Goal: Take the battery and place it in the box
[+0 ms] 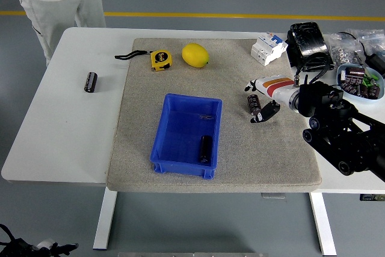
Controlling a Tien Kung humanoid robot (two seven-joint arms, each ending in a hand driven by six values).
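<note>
The right hand [269,95] reaches in over the grey mat [252,154] on the white counter [60,130], its fingers [264,114] loosely spread and holding nothing. A black battery [254,102] lies on the mat just beside the fingers. Left of the fingers sits the blue box [174,124], with another battery [204,148] inside it. Beyond the fingers and to their left lie a lemon [195,55] and a yellow tape measure [159,59]; a third battery [90,81] lies well apart on the bare counter.
</note>
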